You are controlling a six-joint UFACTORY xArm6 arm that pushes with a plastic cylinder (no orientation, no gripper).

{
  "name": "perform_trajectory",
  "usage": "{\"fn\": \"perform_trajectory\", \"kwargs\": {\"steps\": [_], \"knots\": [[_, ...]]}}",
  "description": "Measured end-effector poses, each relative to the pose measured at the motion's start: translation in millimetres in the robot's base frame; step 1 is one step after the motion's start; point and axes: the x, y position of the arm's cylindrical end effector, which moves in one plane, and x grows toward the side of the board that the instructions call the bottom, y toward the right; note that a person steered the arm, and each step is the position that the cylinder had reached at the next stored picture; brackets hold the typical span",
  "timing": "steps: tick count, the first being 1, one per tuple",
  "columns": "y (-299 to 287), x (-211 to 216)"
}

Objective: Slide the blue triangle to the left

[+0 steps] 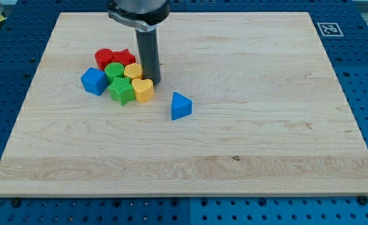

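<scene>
Standing near the table's middle, the blue triangle sits apart from all other blocks, at about 4 o'clock from my tip.

End effector: a plain dark rod with no jaws, so neither wide nor narrow applies; it holds nothing. My tip rests just at 3 o'clock of a packed cluster, close against the yellow heart and a second yellow block, shape unclear.

Cluster, at 9 o'clock of the triangle:
- blue cube, at the cluster's 9 o'clock edge
- green cylinder
- green star, at 6 o'clock
- two red blocks, at 12 o'clock, the second star-like.

Containers: none visible; every block lies directly on the wooden table.
</scene>
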Motion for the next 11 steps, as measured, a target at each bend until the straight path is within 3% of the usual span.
{"fn": "perform_trajectory", "kwargs": {"steps": [2,5,7,8,11], "knots": [[-7,0],[85,15],[76,88],[62,103],[-17,75]]}}
